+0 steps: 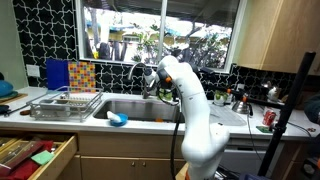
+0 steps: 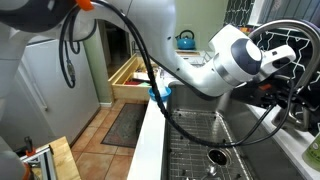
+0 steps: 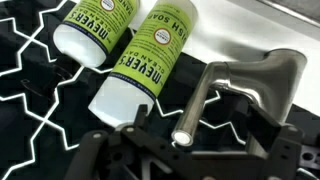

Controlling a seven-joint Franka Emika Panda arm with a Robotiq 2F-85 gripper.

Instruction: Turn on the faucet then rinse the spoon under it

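Here, the gripper (image 3: 182,152), jaws fully open, sits by the faucet handle (image 3: 255,78) at its lever tip; push slowly along its swing, clear of the soap bottles (image 3: 140,65)

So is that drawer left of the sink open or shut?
Open: in an exterior view the drawer sticks out past the cabinet, and its contents show from above.

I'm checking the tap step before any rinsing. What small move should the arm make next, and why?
Probably ease forward a little and close the jaws on the faucet's brushed-metal lever handle. In the wrist view the gripper looks open, and the lever's rounded tip already lies between the jaws, so a grasp seems the nearest step toward turning the water on.
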